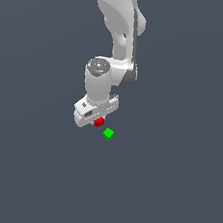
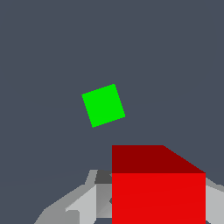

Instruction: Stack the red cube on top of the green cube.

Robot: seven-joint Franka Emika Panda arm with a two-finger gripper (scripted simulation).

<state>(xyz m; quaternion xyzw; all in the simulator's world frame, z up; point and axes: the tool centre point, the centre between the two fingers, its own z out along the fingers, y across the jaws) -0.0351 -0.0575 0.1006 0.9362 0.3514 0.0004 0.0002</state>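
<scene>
On a plain grey-blue floor [image 1: 172,193], the gripper [image 1: 97,122] has its fingers clamped on the red cube [image 1: 99,122]; the green cube [image 1: 108,134] lies apart at its four o'clock in the exterior view.

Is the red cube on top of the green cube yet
Not yet. The red cube sits at the hand, beside the green cube, which lies bare and apart in the wrist view.

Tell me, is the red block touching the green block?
Apart. The wrist view shows bare floor between the red cube and the green cube.
</scene>
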